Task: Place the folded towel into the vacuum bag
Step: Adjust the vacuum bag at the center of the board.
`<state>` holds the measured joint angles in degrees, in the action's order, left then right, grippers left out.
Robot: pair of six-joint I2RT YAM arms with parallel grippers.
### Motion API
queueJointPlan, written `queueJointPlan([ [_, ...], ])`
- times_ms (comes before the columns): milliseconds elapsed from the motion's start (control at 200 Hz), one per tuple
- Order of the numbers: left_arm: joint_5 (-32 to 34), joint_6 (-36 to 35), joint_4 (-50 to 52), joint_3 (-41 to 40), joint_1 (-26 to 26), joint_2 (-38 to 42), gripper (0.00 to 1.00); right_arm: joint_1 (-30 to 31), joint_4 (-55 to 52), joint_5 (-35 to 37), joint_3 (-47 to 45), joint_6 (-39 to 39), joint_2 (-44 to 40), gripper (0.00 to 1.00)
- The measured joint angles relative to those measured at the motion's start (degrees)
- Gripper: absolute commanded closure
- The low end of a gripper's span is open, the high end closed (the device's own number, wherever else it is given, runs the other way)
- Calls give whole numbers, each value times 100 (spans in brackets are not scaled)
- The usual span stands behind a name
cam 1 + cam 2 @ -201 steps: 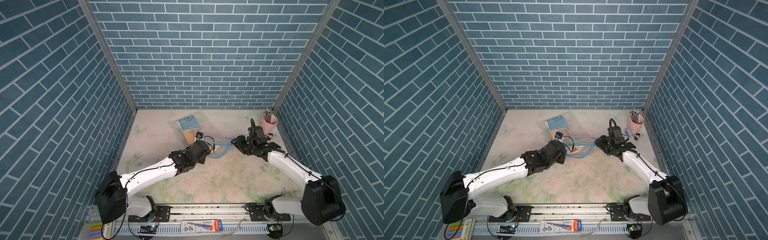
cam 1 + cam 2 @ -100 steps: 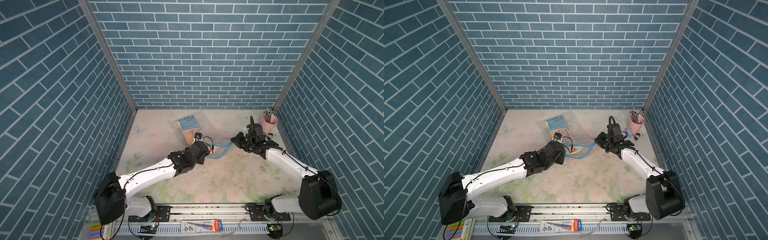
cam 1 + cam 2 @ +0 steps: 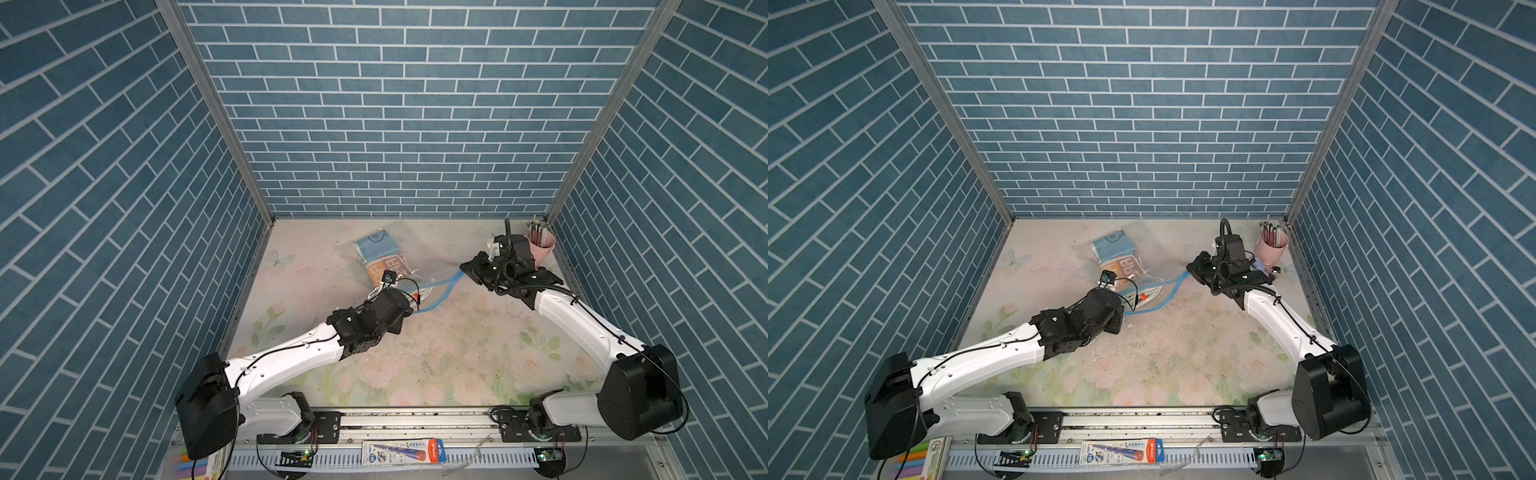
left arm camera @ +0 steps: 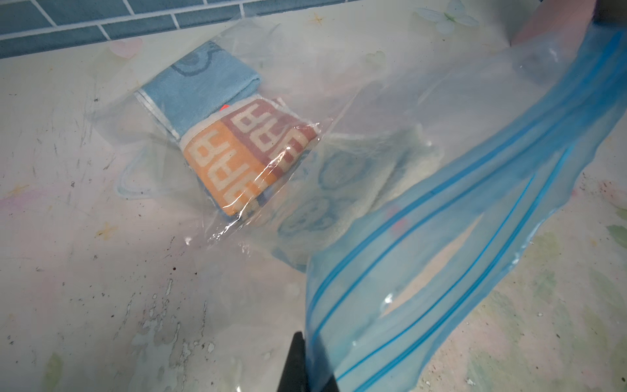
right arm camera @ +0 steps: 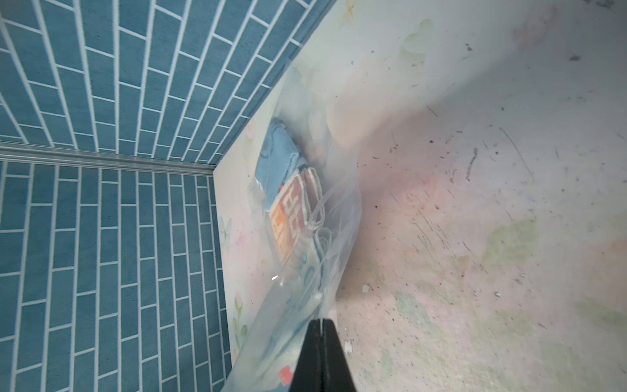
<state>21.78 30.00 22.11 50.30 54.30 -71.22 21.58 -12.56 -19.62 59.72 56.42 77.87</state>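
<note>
- In a top view the vacuum bag (image 3: pixel 432 274) lies on the table (image 3: pixel 436 357) toward the back wall, between the two arms. The folded towel (image 3: pixel 380 253) shows as a blue and orange block at the bag's far end. The left hand (image 3: pixel 411 305) and right hand (image 3: pixel 467 268) sit at opposite ends of the blue zip strip (image 3: pixel 449 286). Their jaws are too small to read from here.
- In the left wrist view the left hand (image 4: pixel 310 363) is clamped on the zip strip (image 4: pixel 458 237).
  - The bag's film is thin, clear, glossy and creased. I judge it light, limp and slippery, so the thicker ribbed strip looks the surer place to hold.
  - The towel (image 4: pixel 230 135) is seen through the plastic and appears to be inside. It shows a blue terry fold, an orange and maroon panel with cream letters, and a paler blue-patterned layer beside them.
  - The towel looks soft and would likely sag if lifted by a corner, so a grip across the fold seems better.
- In the right wrist view the right hand (image 5: pixel 320 327) is pinched shut on the bag's edge. The film runs from the hand toward the towel (image 5: pixel 288 197), which lies near the corner of the walls. A hard pull from both ends could let the film slip or tear.
</note>
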Motion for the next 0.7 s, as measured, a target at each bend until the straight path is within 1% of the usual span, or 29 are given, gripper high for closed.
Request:
queueJointPlan([
  [185, -74, 70, -28, -365, 20, 407, 91, 57, -164, -227, 278, -37, -2, 100],
  [310, -151, 111, -15, -529, 22, 713, 90, 114, -234, -271, 380, -37, -2, 100],
  [365, -164, 114, -7, -581, 24, 837, 87, 144, -247, -269, 409, -37, -2, 100],
  [420, -173, 107, 7, -612, 28, 942, 81, 164, -245, -267, 415, -39, -2, 100],
  [510, -179, 94, 31, -623, 33, 1067, 65, 177, -258, -256, 411, -39, -2, 100],
  [570, -199, 31, 33, -623, 33, 1130, 55, 177, -234, -245, 372, -42, -4, 100],
  [695, -319, -140, 68, -634, 33, 1266, 43, 177, -173, -199, 17, -39, -68, 100],
])
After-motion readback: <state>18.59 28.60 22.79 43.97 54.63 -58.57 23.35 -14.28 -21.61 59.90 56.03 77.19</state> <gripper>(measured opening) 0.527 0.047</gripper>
